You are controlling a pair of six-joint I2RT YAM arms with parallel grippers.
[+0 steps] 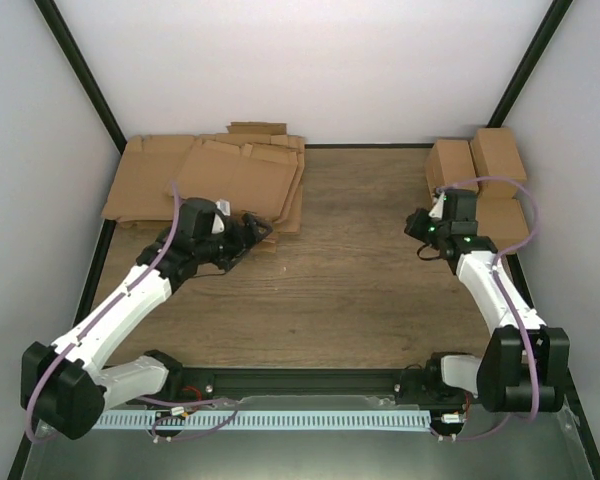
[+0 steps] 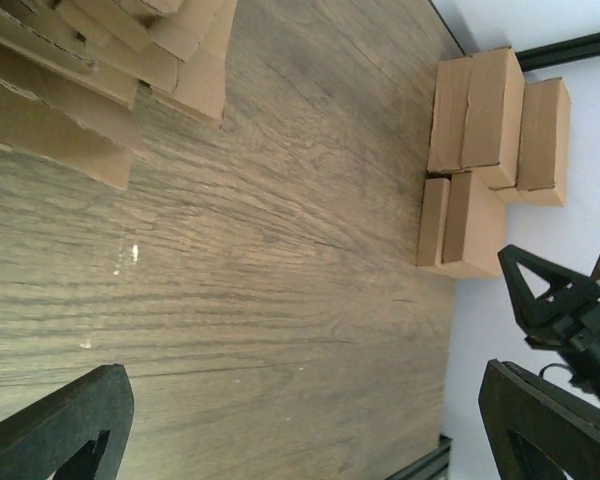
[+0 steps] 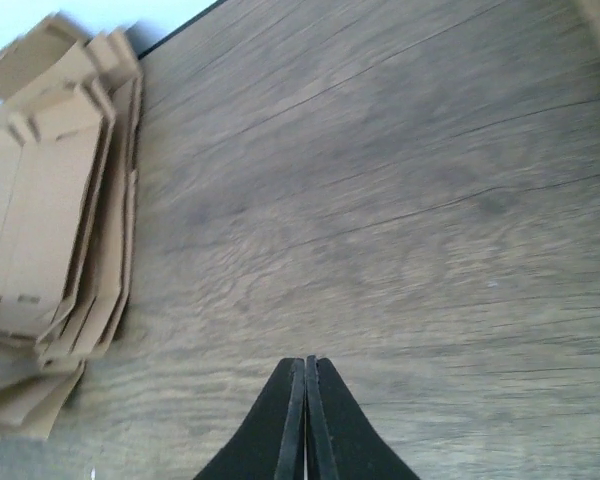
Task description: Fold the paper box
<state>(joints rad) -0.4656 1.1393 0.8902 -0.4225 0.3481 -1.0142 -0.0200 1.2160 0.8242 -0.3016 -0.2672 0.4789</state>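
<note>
No single loose paper box piece shows apart from the pile. My left gripper (image 1: 255,232) is wide open and empty at the near right corner of the pile of flat brown cardboard sheets (image 1: 210,180). In the left wrist view its fingers (image 2: 70,425) frame bare wood, and the pile (image 2: 80,80) lies at the upper left. My right gripper (image 1: 417,225) is shut on nothing, over the table just left of the folded boxes. In the right wrist view its jaws (image 3: 306,365) are pressed together above bare wood.
Several folded brown boxes (image 1: 480,175) stand at the back right corner; they also show in the left wrist view (image 2: 490,150). The pile shows at the left of the right wrist view (image 3: 50,230). White walls and a black frame bound the wooden table (image 1: 360,290).
</note>
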